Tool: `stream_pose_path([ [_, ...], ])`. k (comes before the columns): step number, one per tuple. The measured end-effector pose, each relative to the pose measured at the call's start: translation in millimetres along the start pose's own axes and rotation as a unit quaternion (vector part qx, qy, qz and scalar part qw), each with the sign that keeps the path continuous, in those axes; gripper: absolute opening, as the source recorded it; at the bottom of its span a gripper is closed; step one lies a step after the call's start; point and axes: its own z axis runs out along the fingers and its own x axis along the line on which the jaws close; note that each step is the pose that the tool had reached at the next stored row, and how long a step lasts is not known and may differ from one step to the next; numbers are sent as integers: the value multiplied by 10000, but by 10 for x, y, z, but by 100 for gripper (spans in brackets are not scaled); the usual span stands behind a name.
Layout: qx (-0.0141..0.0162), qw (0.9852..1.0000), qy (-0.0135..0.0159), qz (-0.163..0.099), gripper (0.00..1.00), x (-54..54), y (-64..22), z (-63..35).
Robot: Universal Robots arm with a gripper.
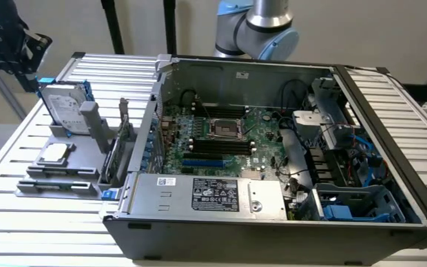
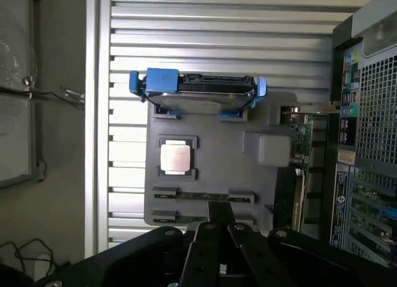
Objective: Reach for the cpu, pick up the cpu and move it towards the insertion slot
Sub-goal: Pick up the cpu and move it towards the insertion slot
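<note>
While the cpu [image 2: 175,157] lies flat in a square recess of the grey holder [image 2: 217,123], its silvery top faces up and its edges run in line with the holder's. Being square, it shows no long axis. It sits between the hard drive [image 2: 201,92], which stands on edge in blue rails, and a row of narrow slots in the holder. Nothing touches it.

The hand [image 2: 219,207] hangs above the holder and looks straight down on it. Its tips are drawn together and hold nothing. It is well apart from the cpu. In the exterior view the arm [image 1: 262,25] rises behind the open case [image 1: 273,233].

The holder rests on a slatted metal bench [image 1: 20,222], at the exterior view's left of the case. The slot [image 1: 226,129] lies inside the case on the green board, its shiny frame set between rows of long black memory slots. Pale walls and black poles stand behind.
</note>
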Motion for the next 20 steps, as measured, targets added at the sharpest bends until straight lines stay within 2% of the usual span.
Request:
stream_pose_path([
  [5,0,10000,-5,1,11,226,74,25],
  [10,0,10000,-5,3,11,388,177,52],
  [12,0,10000,-1,3,11,395,184,56],
  [17,-1,10000,68,7,11,396,184,60],
  [19,-1,10000,80,7,12,397,184,60],
  [20,-1,10000,80,7,18,396,184,60],
])
